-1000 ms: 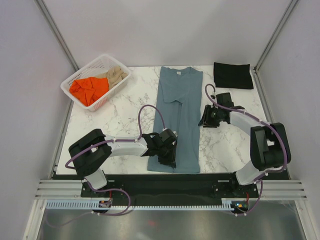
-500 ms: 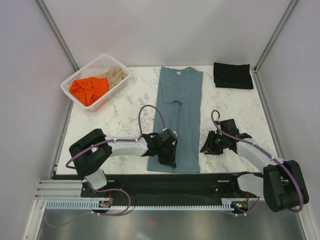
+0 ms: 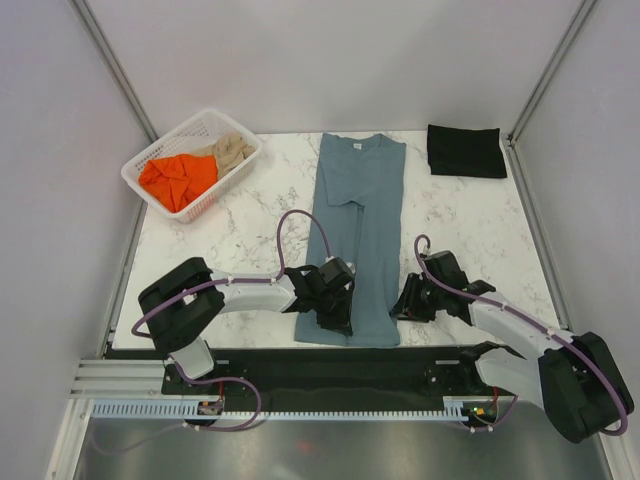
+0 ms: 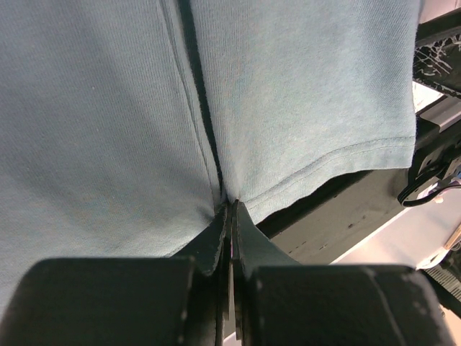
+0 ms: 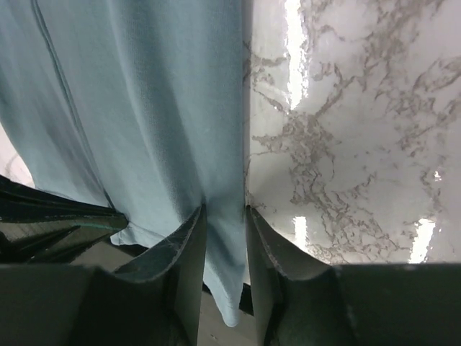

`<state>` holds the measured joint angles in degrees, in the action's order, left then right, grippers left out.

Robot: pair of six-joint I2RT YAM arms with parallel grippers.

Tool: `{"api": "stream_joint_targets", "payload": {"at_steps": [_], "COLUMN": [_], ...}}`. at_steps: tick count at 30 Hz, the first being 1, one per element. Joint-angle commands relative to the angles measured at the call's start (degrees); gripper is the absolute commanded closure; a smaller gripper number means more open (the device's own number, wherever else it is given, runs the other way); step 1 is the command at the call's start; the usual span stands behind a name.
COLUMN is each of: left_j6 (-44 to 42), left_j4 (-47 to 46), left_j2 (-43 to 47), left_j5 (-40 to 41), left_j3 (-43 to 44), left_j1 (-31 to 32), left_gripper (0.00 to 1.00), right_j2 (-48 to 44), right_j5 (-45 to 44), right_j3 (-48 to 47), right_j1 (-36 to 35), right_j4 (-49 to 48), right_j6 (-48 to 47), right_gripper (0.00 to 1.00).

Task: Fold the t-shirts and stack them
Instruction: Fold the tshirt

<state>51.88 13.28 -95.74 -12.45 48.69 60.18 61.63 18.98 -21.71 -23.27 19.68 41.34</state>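
The slate blue-grey t-shirt lies folded into a long strip down the middle of the marble table, with its white neck label at the far end. My left gripper is shut on the middle of its near hem; the left wrist view shows the jaws pinching the cloth. My right gripper is at the shirt's near right corner. In the right wrist view its jaws stand apart, straddling the shirt's right edge. A folded black t-shirt lies at the back right.
A white lattice basket at the back left holds an orange shirt and a beige one. The shirt's near hem hangs just over the table's front edge by the black base rail. Bare marble lies right of the shirt.
My right gripper has moved from beside the shirt's middle toward the near edge and now straddles the shirt's near right corner. The left gripper has kept its hold and place.
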Motion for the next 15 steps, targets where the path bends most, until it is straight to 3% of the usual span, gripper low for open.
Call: {"api": "stream_joint_targets", "payload": {"at_steps": [1,3,5,10,15], "left_j6": [0.94,1.12,1.12,1.65,1.74], "left_j4": [1.66,1.66,1.66,2.1,2.81], "left_j2": [-1.11,-0.94,-0.76,0.64,0.82], "left_j5": [0.67,0.76,0.85,1.64,1.81], "left_j3": [-0.26,-0.43,-0.61,-1.66,-1.49], "left_j1": [0.29,0.29,0.2,0.2,0.29], "left_gripper": [0.98,0.98,0.98,0.98,0.98], "right_j2": [-0.98,-1.07,-1.51,-3.44,-3.97], "right_j5": [-4.13,-6.22,-9.39,-20.89,-21.53], "right_j3": [1.24,0.8,-1.03,-6.66,-5.88], "right_j1": [-1.34,-1.34,-1.43,-1.34,-1.43], "right_j4": [-0.87,0.26,4.65,15.46,15.3], "right_j6": [3.3,3.31,3.39,2.61,2.95], "right_gripper": [0.64,0.86,1.0,1.0,1.0]}}
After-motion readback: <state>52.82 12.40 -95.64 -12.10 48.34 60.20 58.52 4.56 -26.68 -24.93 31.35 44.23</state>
